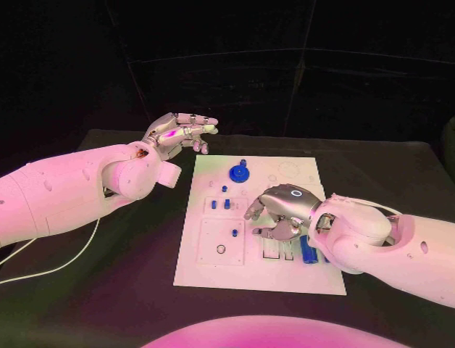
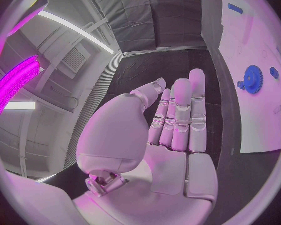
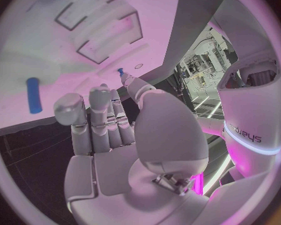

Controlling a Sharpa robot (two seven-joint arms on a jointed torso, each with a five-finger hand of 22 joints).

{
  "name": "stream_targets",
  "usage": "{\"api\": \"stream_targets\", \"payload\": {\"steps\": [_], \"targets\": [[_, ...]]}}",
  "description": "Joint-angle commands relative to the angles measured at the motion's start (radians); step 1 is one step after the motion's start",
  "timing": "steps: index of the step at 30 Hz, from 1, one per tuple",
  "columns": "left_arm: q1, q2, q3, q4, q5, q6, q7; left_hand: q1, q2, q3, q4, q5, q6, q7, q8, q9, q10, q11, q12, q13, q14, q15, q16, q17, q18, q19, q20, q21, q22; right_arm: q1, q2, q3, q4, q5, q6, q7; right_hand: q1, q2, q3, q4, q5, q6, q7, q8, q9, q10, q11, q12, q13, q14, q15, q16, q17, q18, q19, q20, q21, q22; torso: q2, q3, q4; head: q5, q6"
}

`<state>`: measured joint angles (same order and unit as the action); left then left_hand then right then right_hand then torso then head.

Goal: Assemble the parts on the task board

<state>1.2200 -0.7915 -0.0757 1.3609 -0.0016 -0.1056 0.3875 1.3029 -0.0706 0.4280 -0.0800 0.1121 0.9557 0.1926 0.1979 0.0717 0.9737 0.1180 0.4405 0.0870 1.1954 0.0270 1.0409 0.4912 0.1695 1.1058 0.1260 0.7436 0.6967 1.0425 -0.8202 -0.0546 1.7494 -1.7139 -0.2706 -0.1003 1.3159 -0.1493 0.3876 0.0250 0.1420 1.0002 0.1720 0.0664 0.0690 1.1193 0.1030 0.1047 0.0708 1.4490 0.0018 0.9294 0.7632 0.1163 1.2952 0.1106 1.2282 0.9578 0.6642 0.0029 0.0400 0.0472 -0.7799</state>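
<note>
Right hand (image 1: 277, 212) over flat white task board (image 1: 290, 279)

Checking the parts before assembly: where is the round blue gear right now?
In the head view the round blue gear sits near the far end of the white task board, close to the left hand.

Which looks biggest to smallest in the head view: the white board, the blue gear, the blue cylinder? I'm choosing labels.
1. White board, by far the largest.
2. Blue gear and blue cylinder: too close to rank; the gear is rounder, the cylinder longer and partly behind the right hand.
</note>
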Motion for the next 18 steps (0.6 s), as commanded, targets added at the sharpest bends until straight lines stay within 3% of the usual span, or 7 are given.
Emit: {"api": "stream_targets", "payload": {"steps": [1,7,10,15,18], "targets": [[0.002,0.000,0.001,-0.001,0.003,0.014,0.003,-0.002,0.005,-0.006,-0.003,-0.002,-0.008,0.003,0.004,0.000,-0.007,0.001,0.003,0.000,-0.003,0.005,-0.006,-0.001,0.013,0.001,0.006,-0.005,-0.001,0.027,-0.028,0.004,0.007,0.040,-0.008,-0.027,-0.001,-0.003,-0.016,-0.002,0.002,-0.021,-0.004,-0.004,-0.003,-0.024,-0.001,0.005,-0.004,-0.002,0.006,-0.006,-0.008,0.006,0.004,-0.001,0.004,-0.003,-0.001,0.0003,-0.0021,-0.006,0.008],[0.001,0.006,0.000,-0.007,0.003,0.016,0.004,-0.003,0.006,-0.008,-0.002,-0.002,-0.009,0.003,0.005,0.000,-0.008,0.001,0.005,0.000,-0.004,0.005,-0.005,-0.002,0.013,0.001,0.007,-0.006,-0.002,0.074,-0.071,0.006,-0.018,0.023,0.028,-0.057,0.003,-0.010,-0.077,0.003,-0.001,-0.054,-0.011,-0.004,-0.003,-0.085,-0.004,0.003,-0.006,-0.004,0.005,-0.011,-0.024,0.008,-0.001,-0.002,-0.004,-0.017,0.000,0.0007,-0.0013,-0.020,0.021],[0.001,0.009,-0.001,-0.008,0.003,0.017,0.003,-0.003,0.006,-0.008,-0.002,-0.002,-0.009,0.003,0.005,0.000,-0.008,0.001,0.005,0.000,-0.004,0.005,-0.005,-0.002,0.013,0.001,0.007,-0.006,-0.002,0.083,-0.079,0.006,-0.034,0.004,0.055,-0.077,0.014,-0.001,-0.125,0.008,-0.014,-0.081,-0.015,-0.004,-0.003,-0.121,-0.002,0.005,-0.005,-0.004,0.005,-0.011,-0.031,0.008,-0.001,-0.001,-0.007,-0.021,0.001,-0.0011,0.0015,-0.026,0.028],[0.001,0.011,-0.004,-0.010,0.003,0.018,0.002,-0.003,0.006,-0.008,-0.002,-0.002,-0.009,0.003,0.005,0.000,-0.008,0.001,0.005,0.000,-0.004,0.005,-0.005,-0.002,0.013,0.001,0.007,-0.006,-0.002,0.089,-0.086,0.006,-0.044,-0.034,0.099,-0.105,0.028,0.006,-0.167,0.014,-0.019,-0.089,-0.025,-0.003,-0.002,-0.141,0.000,0.012,-0.005,-0.004,0.008,-0.011,-0.037,0.009,-0.003,0.000,-0.010,-0.026,0.001,0.0016,-0.0007,-0.024,0.027],[0.001,0.011,-0.005,-0.009,0.003,0.019,0.002,-0.003,0.006,-0.008,-0.002,-0.002,-0.009,0.003,0.005,0.000,-0.008,0.001,0.005,0.000,-0.004,0.005,-0.005,-0.002,0.013,0.001,0.007,-0.006,-0.002,0.090,-0.088,0.006,-0.047,-0.047,0.126,-0.114,0.036,0.010,-0.187,0.018,-0.019,-0.086,-0.029,-0.002,-0.002,-0.141,-0.001,0.021,-0.004,-0.005,0.007,-0.012,-0.042,0.009,-0.003,0.000,-0.010,-0.027,0.001,0.0000,-0.0004,-0.026,0.027]]}}
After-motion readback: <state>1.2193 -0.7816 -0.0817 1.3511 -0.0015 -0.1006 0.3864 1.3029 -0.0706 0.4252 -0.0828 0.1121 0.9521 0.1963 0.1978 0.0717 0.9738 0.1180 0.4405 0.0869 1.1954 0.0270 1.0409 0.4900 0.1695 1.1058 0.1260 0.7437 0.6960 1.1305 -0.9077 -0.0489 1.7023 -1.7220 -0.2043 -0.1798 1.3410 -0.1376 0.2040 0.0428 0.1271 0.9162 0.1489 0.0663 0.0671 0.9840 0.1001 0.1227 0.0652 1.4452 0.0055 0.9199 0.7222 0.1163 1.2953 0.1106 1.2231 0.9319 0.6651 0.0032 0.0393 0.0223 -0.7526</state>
